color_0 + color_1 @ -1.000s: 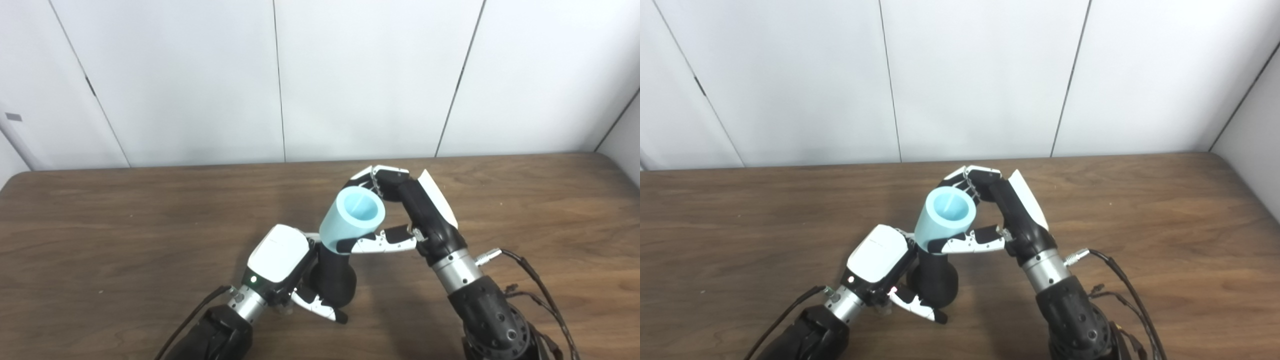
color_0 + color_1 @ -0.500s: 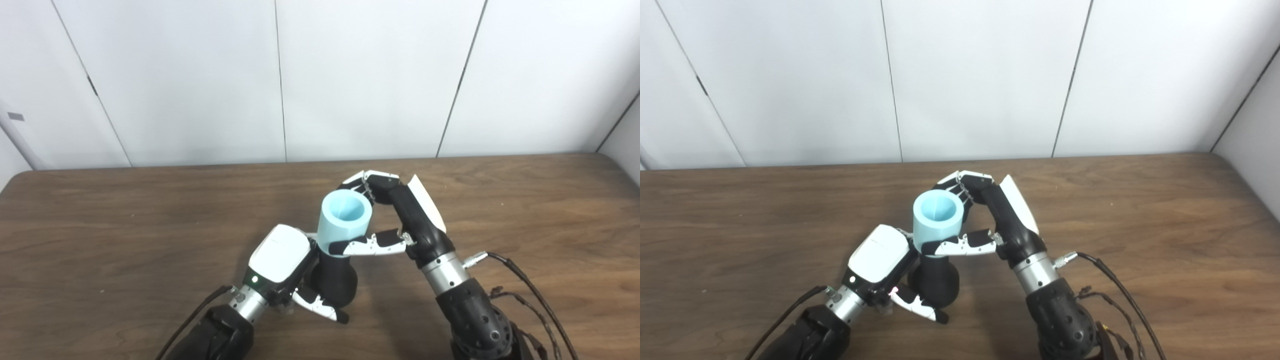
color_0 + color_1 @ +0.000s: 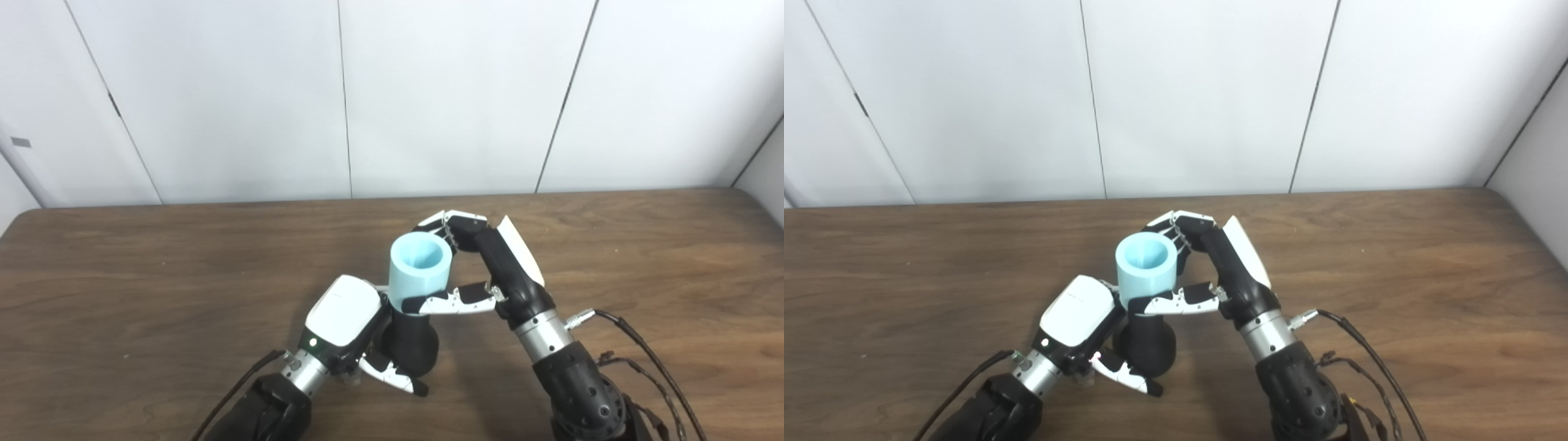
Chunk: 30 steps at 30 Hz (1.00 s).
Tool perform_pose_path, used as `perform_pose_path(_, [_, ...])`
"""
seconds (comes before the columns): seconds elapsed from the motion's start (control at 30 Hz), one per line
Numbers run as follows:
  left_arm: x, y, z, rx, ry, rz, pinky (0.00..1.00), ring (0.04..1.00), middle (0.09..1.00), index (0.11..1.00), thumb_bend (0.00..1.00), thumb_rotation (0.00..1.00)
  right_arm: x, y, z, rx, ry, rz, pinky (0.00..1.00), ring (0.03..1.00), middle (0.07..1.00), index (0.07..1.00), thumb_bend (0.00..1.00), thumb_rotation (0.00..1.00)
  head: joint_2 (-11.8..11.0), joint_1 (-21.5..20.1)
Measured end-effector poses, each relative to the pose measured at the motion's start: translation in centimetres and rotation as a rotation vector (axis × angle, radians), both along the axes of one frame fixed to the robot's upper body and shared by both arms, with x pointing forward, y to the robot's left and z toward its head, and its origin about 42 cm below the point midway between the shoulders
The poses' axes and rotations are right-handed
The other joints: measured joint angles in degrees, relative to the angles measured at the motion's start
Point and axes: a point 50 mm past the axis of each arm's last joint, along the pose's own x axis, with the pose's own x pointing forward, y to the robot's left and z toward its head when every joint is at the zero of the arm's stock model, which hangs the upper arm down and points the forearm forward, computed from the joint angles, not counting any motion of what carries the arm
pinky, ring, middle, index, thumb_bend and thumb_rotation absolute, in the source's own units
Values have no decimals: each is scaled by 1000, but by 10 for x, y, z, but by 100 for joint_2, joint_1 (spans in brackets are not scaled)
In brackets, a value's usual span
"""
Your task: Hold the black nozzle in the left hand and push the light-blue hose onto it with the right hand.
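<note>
- Left hand [image 3: 343, 321]: fingers mostly hidden behind black nozzle [image 3: 411, 346]; grip can't be fully seen.
- Nozzle top hidden inside light-blue hose [image 3: 419, 272]; depth of fit can't tell.
- Right hand [image 3: 490, 269]: fingertips hidden behind hose.
- Both forearms cut off by bottom edge.
- Desk [image 3: 122, 275] cut by the left and right edges.

Left hand [image 3: 343, 318] grips nozzle [image 3: 411, 346]; right hand [image 3: 490, 269] grips hose [image 3: 418, 272].

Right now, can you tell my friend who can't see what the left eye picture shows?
A light-blue hose piece, open end up, sits on top of a rounded black nozzle above a brown wooden table. The robot's right hand grips the hose and its left hand holds the nozzle; white wall panels stand behind.
</note>
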Motion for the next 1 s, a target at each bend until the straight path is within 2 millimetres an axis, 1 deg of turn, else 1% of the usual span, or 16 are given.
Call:
perform_pose_path(0.17, [0, 0, 0, -1, 0, -2, 122, 173, 471, 480, 526, 0, -1, 0, 0, 5, 23, -5, 264, 385, 455, 541, 512, 0, 0, -9])
perform_pose_path(0.4, [0, -1, 0, 2, 0, -6, 118, 171, 471, 481, 525, 0, -9, -3, -2, 39, 77, 2, 274, 394, 455, 536, 514, 0, 9, -35])
perform_pose_path(0.57, [-1, -1, 0, 3, -1, -14, 118, 172, 471, 481, 525, 0, -13, -5, -5, 43, 123, -4, 253, 387, 449, 536, 513, 0, 0, -35])
perform_pose_path(0.83, [-1, -1, 0, 4, -3, -17, 121, 175, 471, 481, 525, 0, -13, -7, -4, 69, 153, -5, 268, 392, 452, 534, 513, 0, -9, -44])
perform_pose_path(1.0, [-1, -1, 0, 5, -2, -17, 124, 177, 471, 480, 526, 0, -14, -6, -4, 60, 152, -6, 255, 388, 452, 539, 513, 0, 18, -35])
